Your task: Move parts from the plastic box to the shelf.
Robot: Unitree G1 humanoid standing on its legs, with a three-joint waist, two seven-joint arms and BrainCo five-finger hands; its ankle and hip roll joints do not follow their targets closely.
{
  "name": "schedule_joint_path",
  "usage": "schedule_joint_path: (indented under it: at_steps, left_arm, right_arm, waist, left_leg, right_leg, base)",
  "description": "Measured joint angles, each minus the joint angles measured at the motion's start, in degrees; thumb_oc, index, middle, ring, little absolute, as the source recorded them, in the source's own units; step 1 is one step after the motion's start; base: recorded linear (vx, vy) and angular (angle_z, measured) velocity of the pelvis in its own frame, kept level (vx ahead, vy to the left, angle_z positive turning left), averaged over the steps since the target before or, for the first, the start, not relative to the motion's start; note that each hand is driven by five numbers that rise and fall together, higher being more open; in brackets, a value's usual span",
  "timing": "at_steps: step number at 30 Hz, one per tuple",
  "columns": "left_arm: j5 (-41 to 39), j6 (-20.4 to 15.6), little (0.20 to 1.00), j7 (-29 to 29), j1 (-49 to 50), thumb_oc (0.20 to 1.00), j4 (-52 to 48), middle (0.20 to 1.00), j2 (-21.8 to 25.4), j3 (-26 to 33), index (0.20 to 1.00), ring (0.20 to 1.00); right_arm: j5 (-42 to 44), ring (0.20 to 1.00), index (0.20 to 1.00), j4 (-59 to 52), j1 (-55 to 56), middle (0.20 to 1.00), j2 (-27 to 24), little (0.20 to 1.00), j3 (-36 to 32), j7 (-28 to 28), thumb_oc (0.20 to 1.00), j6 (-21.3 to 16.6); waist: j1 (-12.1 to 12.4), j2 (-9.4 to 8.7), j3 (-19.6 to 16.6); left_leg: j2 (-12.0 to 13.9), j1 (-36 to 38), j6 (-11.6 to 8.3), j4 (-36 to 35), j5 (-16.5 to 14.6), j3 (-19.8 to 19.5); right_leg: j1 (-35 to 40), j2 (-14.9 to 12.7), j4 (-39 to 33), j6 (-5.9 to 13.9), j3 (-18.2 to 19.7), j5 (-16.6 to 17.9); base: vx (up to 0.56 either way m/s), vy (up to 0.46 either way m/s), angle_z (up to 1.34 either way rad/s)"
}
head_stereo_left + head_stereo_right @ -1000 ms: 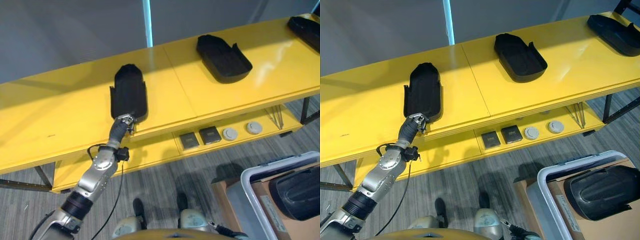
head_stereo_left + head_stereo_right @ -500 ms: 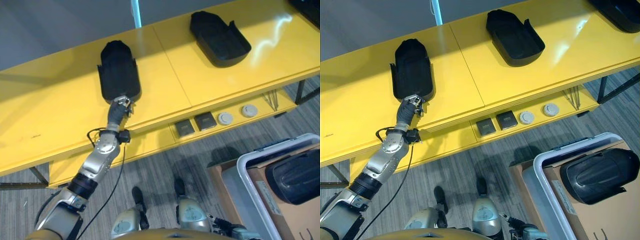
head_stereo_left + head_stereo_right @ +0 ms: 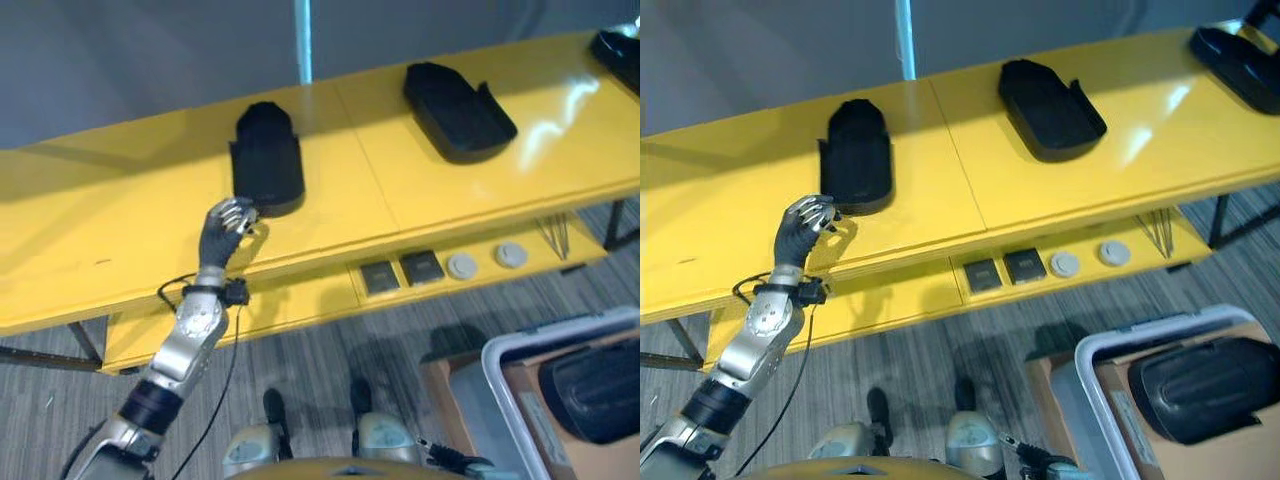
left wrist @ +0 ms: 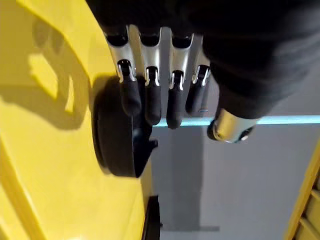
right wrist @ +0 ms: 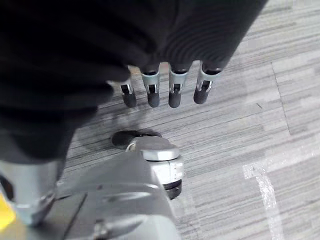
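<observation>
Left hand [image 3: 224,226], fingers relaxed and empty, hovers just before the black part [image 3: 267,160] on the shelf [image 3: 120,240].

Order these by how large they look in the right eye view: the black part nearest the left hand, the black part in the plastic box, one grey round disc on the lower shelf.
1. Black part in the plastic box, though nearness to the camera may enlarge it.
2. Black part by the left hand.
3. Grey round disc, clearly the smallest.

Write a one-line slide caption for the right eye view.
Left hand open beside the leftmost black part on the yellow shelf; another part waits in the plastic box.
</observation>
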Motion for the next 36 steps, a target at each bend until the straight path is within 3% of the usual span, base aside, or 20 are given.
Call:
schedule_joint_path:
  at_steps: [6,11,13,14,18,20,22,24,26,27,28,30,32,34,36]
  left_arm:
    - [2.4,-2.8,1.000,4.8,7.7,1.000,6.1,1.000,2.2,-0.2,1.000,1.000]
    - [3.4,-3.9,1.000,7.7,11.9,1.000,16.8,1.000,1.8,-2.7,1.000,1.000]
    - [5.2,-6.4,1.000,7.6,12.8,1.000,21.1,1.000,0.7,-3.4,1.000,1.000]
    - [6.4,-8.7,1.000,7.1,11.7,1.000,30.8,1.000,-1.4,-2.7,1.000,1.000]
    - [8.7,-5.9,1.000,1.0,15.0,1.000,53.5,1.000,-6.2,-2.1,1.000,1.000]
    - [11.0,-5.2,1.000,-1.4,14.6,1.000,52.1,1.000,-6.2,-3.4,1.000,1.000]
    - [14.1,-4.8,1.000,-3.7,11.1,1.000,51.1,1.000,-5.9,-5.7,1.000,1.000]
    - [14.8,-4.5,1.000,-3.8,8.0,1.000,49.6,1.000,-5.1,-5.9,1.000,1.000]
    - [14.7,-3.1,1.000,-3.5,5.7,1.000,49.8,1.000,-3.6,-5.2,1.000,1.000]
    - [13.8,-2.1,1.000,-3.0,5.4,1.000,51.1,1.000,-3.1,-4.1,1.000,1.000]
    - [12.8,-1.6,1.000,-2.6,5.3,1.000,52.1,1.000,-3.2,-3.2,1.000,1.000]
    - [9.9,0.3,1.000,-2.4,4.8,1.000,55.6,1.000,-4.2,-1.7,1.000,1.000]
    - [6.6,1.6,1.000,-2.6,4.5,1.000,58.3,1.000,-6.3,0.7,1.000,1.000]
    - [4.9,2.4,1.000,-2.9,4.6,1.000,62.1,1.000,-9.1,3.1,1.000,1.000]
    - [3.9,2.4,1.000,-2.9,4.4,1.000,63.5,1.000,-11.4,4.5,1.000,1.000]
  right_arm:
    - [0.0,1.000,1.000,1.7,-0.7,1.000,3.0,1.000,0.1,-0.2,1.000,-0.9]
    - [2.0,1.000,1.000,1.6,-2.5,1.000,4.3,1.000,0.0,-0.7,1.000,0.0]
    - [2.4,1.000,1.000,1.8,-2.2,1.000,4.5,1.000,0.0,-1.2,1.000,0.6]
    - [4.6,1.000,1.000,2.3,-2.4,1.000,4.5,1.000,0.0,-2.1,1.000,1.7]
    - [9.3,1.000,1.000,3.7,0.5,1.000,5.4,1.000,-2.2,-4.1,1.000,1.7]
    - [11.5,1.000,1.000,3.5,2.7,1.000,6.3,1.000,-4.7,-5.0,1.000,1.5]
    - [12.7,1.000,1.000,3.7,3.3,1.000,6.1,1.000,-6.9,-5.3,1.000,1.5]
    - [11.6,1.000,1.000,4.0,4.2,1.000,6.3,1.000,-7.7,-5.5,1.000,1.7]
    - [8.6,1.000,1.000,4.1,3.7,1.000,6.4,1.000,-8.5,-4.4,1.000,2.2]
    - [4.9,1.000,1.000,4.6,4.1,1.000,6.3,1.000,-8.3,-4.1,1.000,1.5]
    - [3.3,1.000,1.000,4.9,3.9,1.000,6.3,1.000,-7.6,-4.1,1.000,1.1]
    - [2.0,1.000,1.000,5.6,4.4,1.000,6.2,1.000,-7.0,-4.4,1.000,-0.1]
    - [2.1,1.000,1.000,6.1,4.5,1.000,6.0,1.000,-6.7,-4.5,1.000,-1.1]
    - [2.0,1.000,1.000,5.9,4.7,1.000,5.8,1.000,-6.8,-4.4,1.000,-2.9]
    - [1.1,1.000,1.000,6.0,4.8,1.000,5.4,1.000,-7.3,-4.3,1.000,-3.5]
  waist:
    - [3.9,-1.92,-5.8]
    - [4.9,-3.35,-9.2]
    - [5.5,-3.78,-10.0]
    - [5.4,-3.62,-11.4]
    - [2.8,-4.22,-11.5]
    - [1.0,-5.12,-10.8]
    - [-2.2,-5.35,-8.2]
    - [-3.7,-5.31,-6.3]
    - [-3.8,-5.36,-4.6]
    - [-3.7,-5.14,-4.5]
    - [-2.8,-5.05,-4.5]
    - [-2.8,-5.15,-4.4]
    - [-2.3,-4.85,-3.4]
    - [-4.1,-3.03,-2.4]
    - [-4.2,-1.27,-1.9]
  left_leg:
    - [-0.1,1.1,-0.05,0.0,-0.6,-1.5]
    - [-0.3,0.9,0.02,0.0,-0.6,-2.5]
    - [-0.3,1.0,0.04,0.0,-0.6,-2.8]
    - [-0.3,1.1,0.05,0.0,-0.6,-2.8]
    - [-1.7,1.3,0.88,0.0,-0.7,-0.6]
    - [-2.9,1.2,2.39,0.4,-0.4,1.3]
    - [-3.3,1.6,2.96,-0.1,-1.5,5.8]
    - [-2.6,1.7,3.71,-0.1,-1.3,11.0]
    - [-0.6,1.0,3.63,-0.1,-1.8,17.3]
    - [1.5,1.0,4.22,-0.1,-1.3,22.9]
    - [2.6,1.1,3.83,-0.1,-1.5,25.5]
    - [3.0,0.9,2.98,0.0,-2.0,24.9]
    - [3.2,1.0,1.99,0.1,-2.0,22.8]
    - [3.7,1.8,1.60,0.3,-1.9,22.4]
    - [4.5,2.2,0.84,0.4,-1.5,23.0]
  right_leg:
    - [2.1,-0.1,-0.1,-0.07,-1.5,-1.6]
    - [2.8,-0.2,-0.1,-0.02,-1.8,-1.7]
    - [3.1,-0.1,0.0,-0.03,-1.8,-1.8]
    - [3.1,-0.1,-0.1,-0.01,-1.6,-1.9]
    - [0.3,-1.7,0.9,0.37,0.5,-2.2]
    - [-2.0,-2.4,2.9,1.61,3.7,-1.8]
    - [-3.9,-3.6,3.6,2.73,4.9,-2.4]
    - [-6.0,-4.3,4.1,3.80,2.0,-3.0]
    - [-10.3,-4.5,8.1,4.16,-5.1,-3.6]
    - [-11.9,-4.1,13.0,3.98,-10.9,-6.0]
    - [-13.2,-3.7,16.0,3.35,-12.8,-7.3]
    - [-10.9,-3.9,16.6,3.25,-15.4,-8.9]
    - [-8.3,-3.1,11.1,1.26,-17.9,-5.0]
    - [-7.4,-1.4,8.4,-0.41,-17.9,-4.1]
    - [-6.9,0.0,6.8,-1.49,-17.0,-3.8]
  base:
    - [-0.07,0.005,0.19]
    - [-0.05,0.014,0.07]
    - [-0.02,0.083,0.06]
    - [0.00,0.153,-0.01]
    - [0.00,0.253,-0.30]
    - [-0.04,0.196,-0.55]
    - [-0.11,0.089,-1.01]
    - [-0.11,0.042,-1.12]
    - [-0.22,0.060,-1.91]
    - [-0.24,0.041,-2.17]
    - [-0.17,-0.024,-1.72]
    - [-0.12,-0.050,-1.46]
    - [-0.06,-0.088,-1.09]
    - [0.01,-0.125,-0.47]
    - [0.05,-0.164,-0.24]
